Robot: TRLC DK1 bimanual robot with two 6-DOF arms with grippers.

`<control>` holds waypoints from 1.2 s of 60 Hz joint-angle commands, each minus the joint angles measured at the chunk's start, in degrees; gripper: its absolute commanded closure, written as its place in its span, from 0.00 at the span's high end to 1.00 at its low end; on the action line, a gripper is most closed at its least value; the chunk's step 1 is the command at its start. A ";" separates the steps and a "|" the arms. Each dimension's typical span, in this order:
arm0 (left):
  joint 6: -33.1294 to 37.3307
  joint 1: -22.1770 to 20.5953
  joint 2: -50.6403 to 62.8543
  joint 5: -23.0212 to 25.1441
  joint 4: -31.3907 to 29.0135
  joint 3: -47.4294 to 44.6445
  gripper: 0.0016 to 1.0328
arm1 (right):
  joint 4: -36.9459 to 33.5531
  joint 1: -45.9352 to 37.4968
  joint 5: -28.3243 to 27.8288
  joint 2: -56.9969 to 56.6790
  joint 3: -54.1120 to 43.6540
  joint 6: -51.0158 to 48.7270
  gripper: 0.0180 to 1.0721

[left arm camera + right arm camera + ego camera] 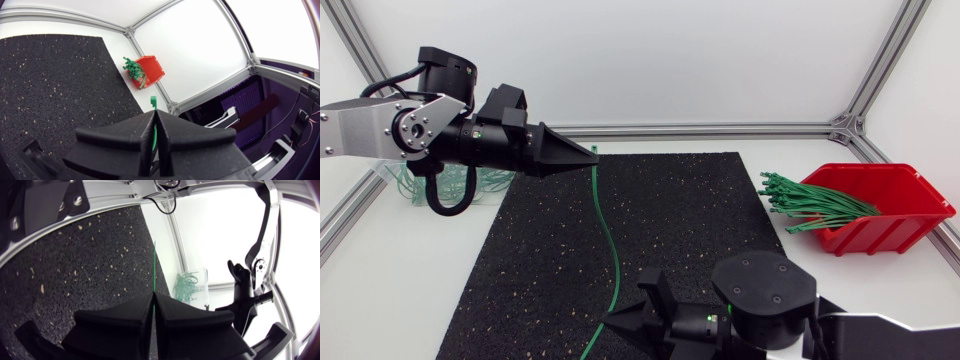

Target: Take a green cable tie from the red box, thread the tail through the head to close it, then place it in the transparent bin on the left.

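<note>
Head view: the left claw [588,155], arm level above the mat [700,220], and the right claw [617,318], low at its near edge, each clench an end of the green cable tie [608,235] strung between them; threading is judged in hand. Left wrist view: the tie's head juts just ahead of the fingertips [136,134], red box [150,70] far beyond. Right wrist view: the strap runs ahead toward the transparent bin [192,286]; next, the tail must curl to the head.

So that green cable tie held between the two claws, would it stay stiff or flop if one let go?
Probably springy rather than limp: the green cable tie spans from the left claw to the right claw in one smooth bow, no kinks. It looks thin and light, but a freed end would likely spring out and stay fairly stiff.
</note>
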 commanded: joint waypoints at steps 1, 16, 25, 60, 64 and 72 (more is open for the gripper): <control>1.13 -0.58 -1.92 0.29 -0.39 -1.90 0.04 | 0.42 1.05 1.97 -1.72 1.36 10.45 0.05; 2.63 -2.51 -5.44 0.37 1.28 -6.29 0.04 | -13.82 1.05 -1.28 -7.44 6.37 31.81 0.05; 2.19 -4.09 -8.34 -0.24 2.86 -8.75 0.04 | -27.71 1.05 -5.76 -12.71 12.08 41.83 0.05; -23.92 -11.92 -27.50 -8.50 27.65 -22.99 0.04 | -59.88 -3.78 -29.32 -18.42 33.35 77.95 0.05; -25.76 -12.62 -29.25 -9.56 28.53 -24.31 0.04 | -60.40 -6.24 -33.89 -18.34 35.02 82.17 0.05; -30.07 -15.70 -33.03 -12.99 30.90 -26.95 0.04 | -59.52 -8.00 -39.51 -18.16 36.17 88.15 0.05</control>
